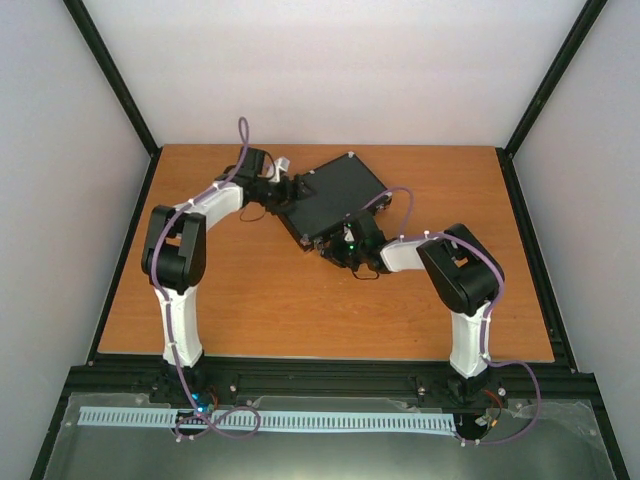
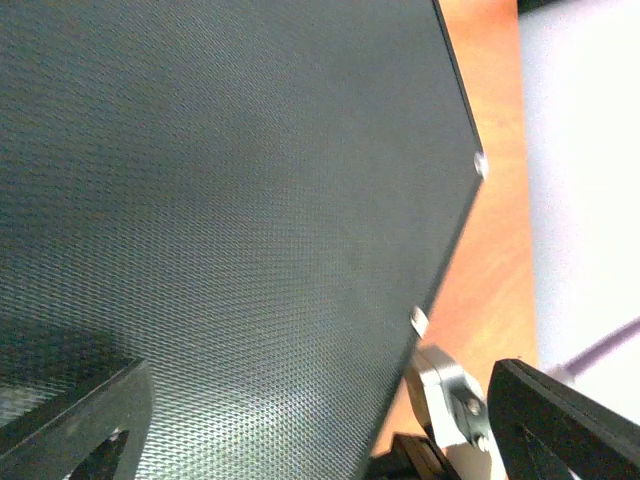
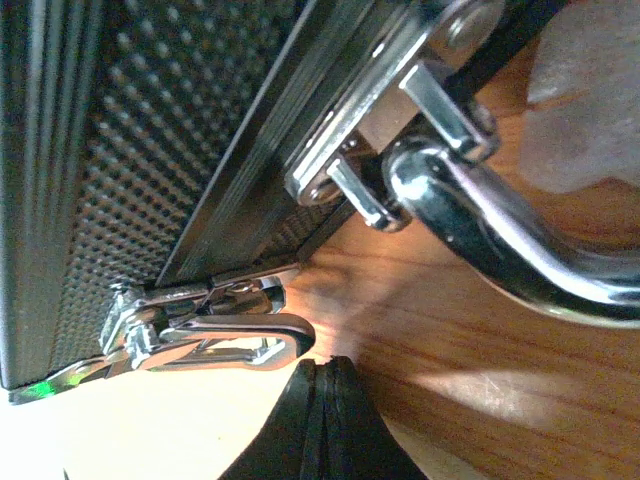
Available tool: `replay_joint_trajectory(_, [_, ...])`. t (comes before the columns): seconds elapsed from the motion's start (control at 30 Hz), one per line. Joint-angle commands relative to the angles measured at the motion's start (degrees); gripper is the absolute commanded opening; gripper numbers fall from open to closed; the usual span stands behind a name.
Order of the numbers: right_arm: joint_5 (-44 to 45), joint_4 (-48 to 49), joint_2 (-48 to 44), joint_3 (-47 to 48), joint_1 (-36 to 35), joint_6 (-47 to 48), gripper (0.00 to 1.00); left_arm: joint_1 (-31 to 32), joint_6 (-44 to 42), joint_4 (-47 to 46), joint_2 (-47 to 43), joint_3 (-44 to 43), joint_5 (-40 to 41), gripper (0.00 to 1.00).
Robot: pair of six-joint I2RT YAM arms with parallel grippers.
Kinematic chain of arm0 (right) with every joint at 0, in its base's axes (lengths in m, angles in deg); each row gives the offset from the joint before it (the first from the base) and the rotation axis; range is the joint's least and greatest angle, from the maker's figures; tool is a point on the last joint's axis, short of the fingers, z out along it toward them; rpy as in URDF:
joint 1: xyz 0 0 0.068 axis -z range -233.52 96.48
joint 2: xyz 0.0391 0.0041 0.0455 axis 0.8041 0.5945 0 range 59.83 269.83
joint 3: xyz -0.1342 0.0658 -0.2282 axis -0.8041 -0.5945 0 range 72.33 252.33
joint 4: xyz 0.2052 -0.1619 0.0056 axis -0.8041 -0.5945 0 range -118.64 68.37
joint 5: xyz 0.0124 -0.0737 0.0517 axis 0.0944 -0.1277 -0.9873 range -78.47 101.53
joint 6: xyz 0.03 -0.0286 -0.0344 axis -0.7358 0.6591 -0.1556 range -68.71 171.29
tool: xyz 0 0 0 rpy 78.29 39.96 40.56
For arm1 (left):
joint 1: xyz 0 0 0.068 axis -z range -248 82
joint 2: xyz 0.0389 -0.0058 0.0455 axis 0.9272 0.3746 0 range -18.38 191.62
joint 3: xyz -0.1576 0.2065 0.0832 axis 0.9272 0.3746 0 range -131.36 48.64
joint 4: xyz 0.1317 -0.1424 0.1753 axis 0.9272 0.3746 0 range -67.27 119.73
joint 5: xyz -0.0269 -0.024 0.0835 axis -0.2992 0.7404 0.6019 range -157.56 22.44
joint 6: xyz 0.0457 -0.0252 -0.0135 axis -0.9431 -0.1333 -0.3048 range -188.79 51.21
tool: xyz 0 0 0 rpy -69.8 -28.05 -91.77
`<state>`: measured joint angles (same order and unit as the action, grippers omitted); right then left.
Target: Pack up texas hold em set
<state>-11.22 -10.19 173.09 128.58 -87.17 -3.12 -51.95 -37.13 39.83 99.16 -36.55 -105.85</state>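
The texas hold em set's black case lies shut and skewed at the back middle of the wooden table. My left gripper sits at its left edge, open. In the left wrist view the textured lid fills the frame, with one finger over it and the other finger beyond its edge. My right gripper is at the case's near edge, shut on nothing. Its fingertips sit just under a silver latch that sticks out from the case's side. The silver handle curves to the right. Chips, decks and discs are hidden.
A silver metal fitting shows at the case's edge beside my left gripper's right finger. Black frame posts and white walls close in the table at the back and sides. A black rail runs along the near edge.
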Motion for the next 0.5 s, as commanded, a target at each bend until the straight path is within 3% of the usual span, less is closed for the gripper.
replay_joint_trajectory(0.0, [4.6, -4.0, 0.2, -2.6, 0.4, 1.6, 0.03, -6.9, 2.2, 10.1, 5.8, -3.2, 6.3, 0.95])
replay_joint_trajectory(0.47, [2.6, -5.2, 0.6, -1.8, 0.4, 3.4, 0.03, -9.3, 1.0, 5.4, 8.7, -12.1, 8.1, 0.95])
